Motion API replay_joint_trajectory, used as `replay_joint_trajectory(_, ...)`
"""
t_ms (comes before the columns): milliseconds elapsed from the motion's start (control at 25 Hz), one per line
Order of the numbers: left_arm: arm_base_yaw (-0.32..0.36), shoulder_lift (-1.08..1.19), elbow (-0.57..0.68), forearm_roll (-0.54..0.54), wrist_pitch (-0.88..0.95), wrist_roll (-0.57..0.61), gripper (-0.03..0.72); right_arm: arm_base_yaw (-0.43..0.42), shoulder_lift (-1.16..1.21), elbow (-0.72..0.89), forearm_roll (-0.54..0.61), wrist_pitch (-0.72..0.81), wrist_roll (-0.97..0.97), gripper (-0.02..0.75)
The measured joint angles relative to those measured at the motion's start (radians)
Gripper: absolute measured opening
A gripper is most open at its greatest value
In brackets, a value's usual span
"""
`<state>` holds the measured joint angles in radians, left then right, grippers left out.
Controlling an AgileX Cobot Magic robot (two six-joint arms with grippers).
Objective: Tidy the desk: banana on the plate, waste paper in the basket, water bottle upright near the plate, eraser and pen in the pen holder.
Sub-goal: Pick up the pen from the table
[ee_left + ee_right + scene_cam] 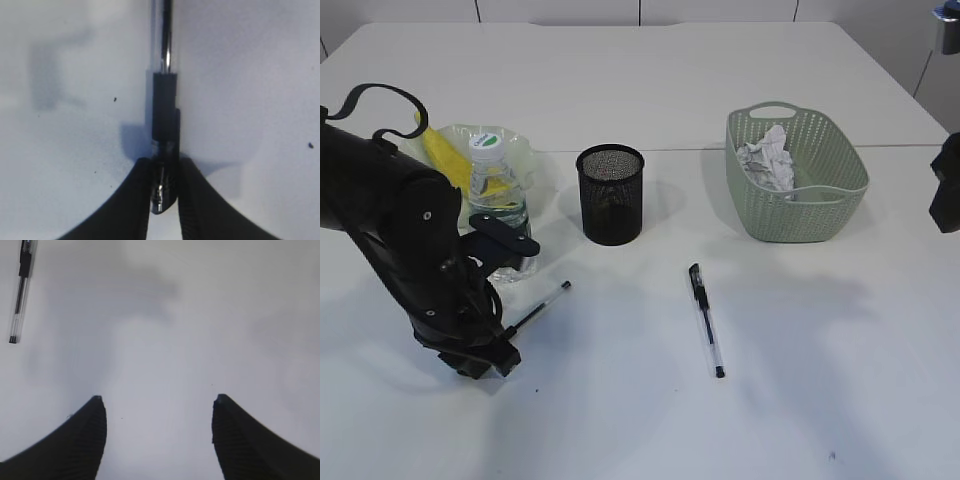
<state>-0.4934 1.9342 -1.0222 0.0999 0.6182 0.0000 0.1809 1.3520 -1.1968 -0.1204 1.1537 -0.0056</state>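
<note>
Here the white desk (650,420) carries, from largest to smallest: the green basket (798,215) holding crumpled waste paper (767,160); the plate (525,150) with the banana (448,158), the water bottle (498,195) upright against it; the mesh pen holder (610,194); and two pens. The left gripper (164,192) is clamped on the capped end of one pen (165,100), which lies on the desk. The right gripper (159,437) hangs spread, empty. The second pen (706,318) lies mid-desk. Advice: lift straight, tip the pen vertical, then lower it into the holder's centre.

Exterior looks down slantwise; both wrist cameras face the table (650,420) closely.
</note>
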Motion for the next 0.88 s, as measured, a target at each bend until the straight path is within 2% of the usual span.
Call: replay_joint_trajectory(880,0.000,-0.009,0.000,0.019,0.002,0.000,0.061,0.000,0.000,0.000,0.004,0.000,0.000,0.496)
